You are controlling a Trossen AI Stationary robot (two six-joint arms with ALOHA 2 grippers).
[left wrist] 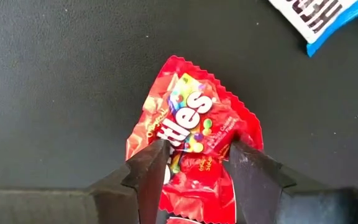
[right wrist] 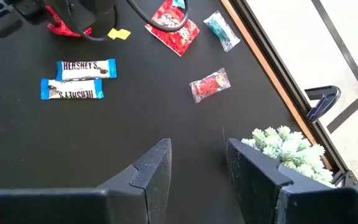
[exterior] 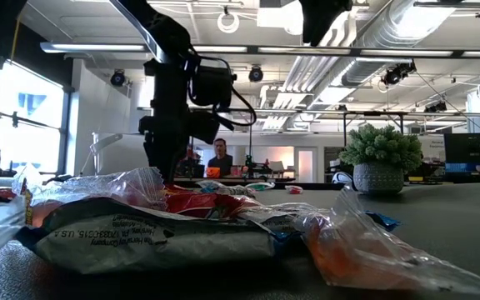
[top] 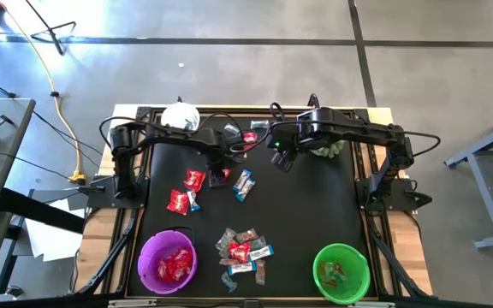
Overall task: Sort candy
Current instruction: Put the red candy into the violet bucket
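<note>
A red Skittles packet lies flat on the black mat, and my left gripper points straight down at it, open, with one finger on each side of the packet's near end. In the high view this gripper is mid-table, left of two blue-and-white bars. My right gripper hangs open high above the mat near the plant, with nothing between its fingers. More candy lies loose: red packets and a mixed pile. My left gripper comes at the red packet from above, pointing down. Its two fingers straddle the packet's crinkled end. Whether the fingertips touch the wrapper I cannot tell. The packet lies flat on the mat.
A purple bowl with red packets stands at the near left, a green bowl with a few sweets at the near right. A white object sits at the far edge. The mat's raised wooden border runs beside the plant.
</note>
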